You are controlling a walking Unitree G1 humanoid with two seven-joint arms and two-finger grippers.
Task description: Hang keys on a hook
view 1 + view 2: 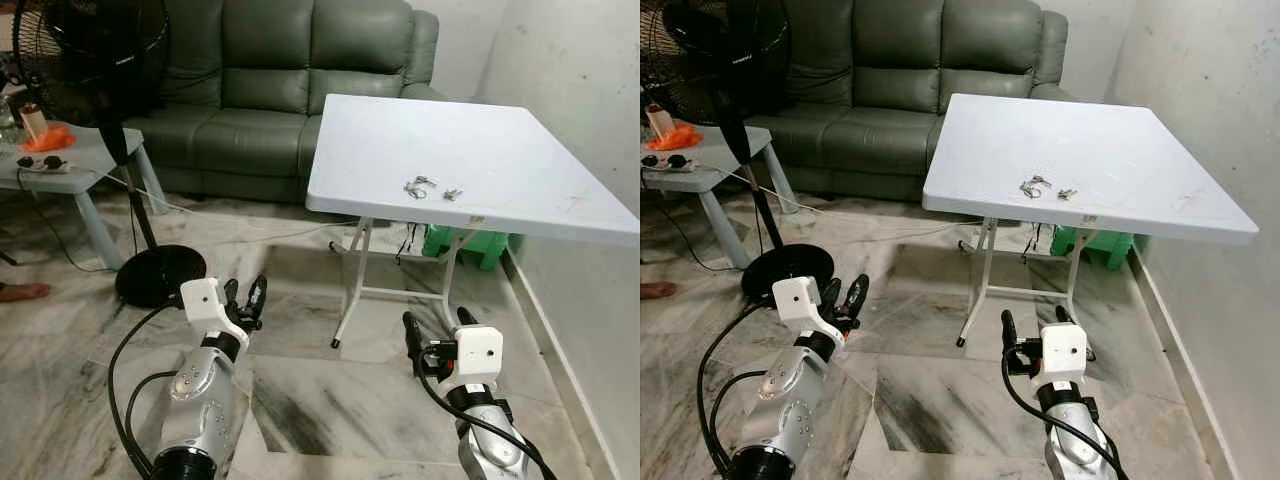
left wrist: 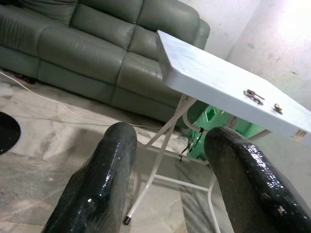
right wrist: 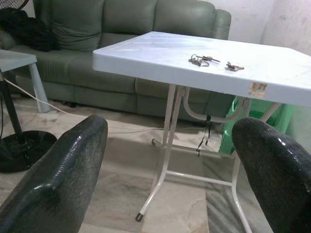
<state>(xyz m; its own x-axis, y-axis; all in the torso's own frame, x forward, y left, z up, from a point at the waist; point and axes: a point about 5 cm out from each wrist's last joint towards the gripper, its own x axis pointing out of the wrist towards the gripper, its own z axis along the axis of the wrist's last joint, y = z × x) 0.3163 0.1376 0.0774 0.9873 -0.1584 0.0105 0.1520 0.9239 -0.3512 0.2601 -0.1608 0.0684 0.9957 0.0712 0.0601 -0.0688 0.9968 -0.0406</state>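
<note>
left gripper (image 1: 246,298) spread, empty, at about table-top height over marble floor (image 1: 300,400) | right gripper (image 1: 439,325) spread, empty, at about table-top height before the table | keys (image 1: 418,186) flat on white folding table (image 1: 470,150) near its front edge, well apart from both | green sofa (image 1: 290,90) behind | standing fan (image 1: 110,60) left

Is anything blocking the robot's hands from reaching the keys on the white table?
Nothing visible does. The keys lie near the white table's front edge, and both the left gripper and right gripper are at about table-top height, over the floor.
</note>
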